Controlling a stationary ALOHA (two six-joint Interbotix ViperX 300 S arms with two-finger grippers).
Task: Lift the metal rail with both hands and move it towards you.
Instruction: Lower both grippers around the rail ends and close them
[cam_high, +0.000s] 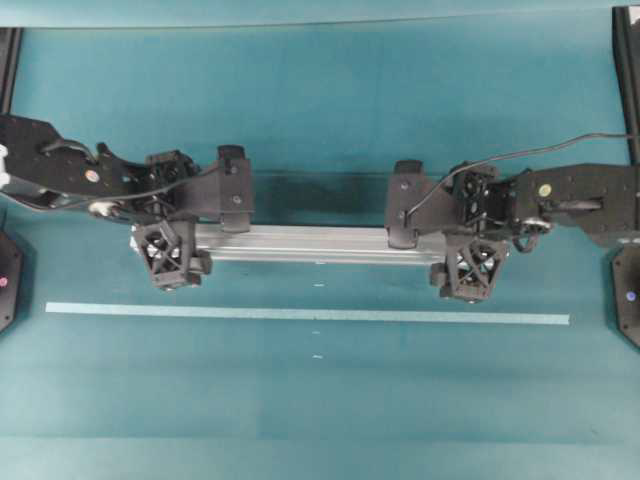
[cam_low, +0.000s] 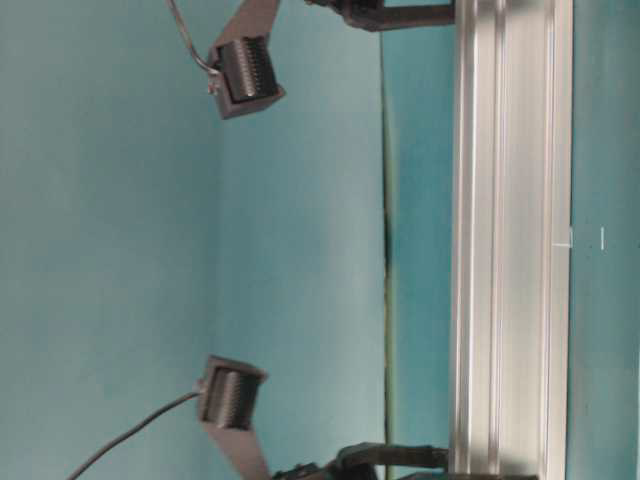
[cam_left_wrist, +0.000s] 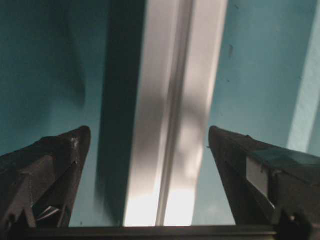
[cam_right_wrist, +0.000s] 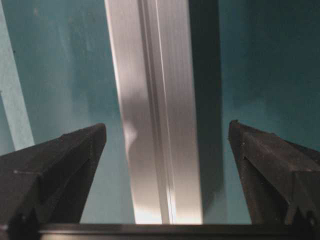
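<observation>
The metal rail (cam_high: 310, 243) is a long silver grooved bar lying crosswise on the teal table; it also shows in the table-level view (cam_low: 510, 240). My left gripper (cam_high: 172, 240) stands over the rail's left end and my right gripper (cam_high: 468, 250) over its right end. In the left wrist view the rail (cam_left_wrist: 175, 75) runs away between the two black fingers, and the left gripper (cam_left_wrist: 147, 132) is open, with teal gaps on both sides. In the right wrist view the rail (cam_right_wrist: 150, 75) likewise passes through the open right gripper (cam_right_wrist: 167, 125) untouched.
A thin pale tape strip (cam_high: 300, 314) lies parallel to the rail, nearer the front of the table; it shows at the wrist views' edges (cam_left_wrist: 305, 100) (cam_right_wrist: 15, 110). Black arm bases sit at both side edges (cam_high: 628, 300).
</observation>
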